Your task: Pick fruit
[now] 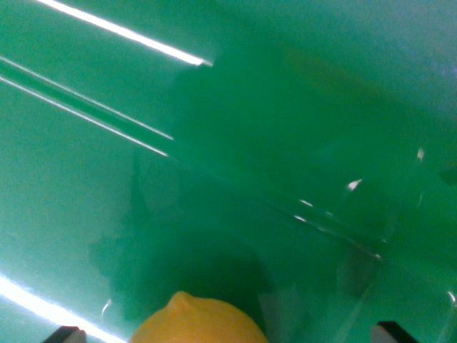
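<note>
A yellow lemon (pixel 198 321) shows at the bottom edge of the wrist view, its pointed tip facing up, with only its upper part in frame. My gripper (pixel 228 333) is open. One dark fingertip (pixel 66 333) pokes in at the bottom left and the other fingertip (pixel 393 331) at the bottom right. The lemon lies between them, nearer the left one, and touches neither. A dark shadow spreads on the green surface just above the fruit.
A glossy green surface (pixel 86 186) fills the view, crossed by bright streaks of reflected light (pixel 128 32). A faint ridge or seam (pixel 335 232) runs diagonally down to the right. No other fruit shows.
</note>
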Motion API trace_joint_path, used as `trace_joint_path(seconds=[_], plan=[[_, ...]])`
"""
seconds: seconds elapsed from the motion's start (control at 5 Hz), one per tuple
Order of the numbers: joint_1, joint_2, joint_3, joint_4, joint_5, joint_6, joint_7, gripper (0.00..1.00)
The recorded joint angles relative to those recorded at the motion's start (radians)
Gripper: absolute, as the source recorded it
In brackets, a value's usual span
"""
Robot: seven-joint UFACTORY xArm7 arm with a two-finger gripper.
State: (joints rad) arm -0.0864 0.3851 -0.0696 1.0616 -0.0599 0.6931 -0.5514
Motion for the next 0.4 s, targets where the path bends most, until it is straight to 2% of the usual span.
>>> trace_joint_path(seconds=[0.2,0.4], plan=[[0.0,0.0,0.0,0.0,0.0,0.0,0.0,0.0],[-0.0015,0.005,-0.001,-0.005,-0.0003,-0.009,-0.006,0.0]])
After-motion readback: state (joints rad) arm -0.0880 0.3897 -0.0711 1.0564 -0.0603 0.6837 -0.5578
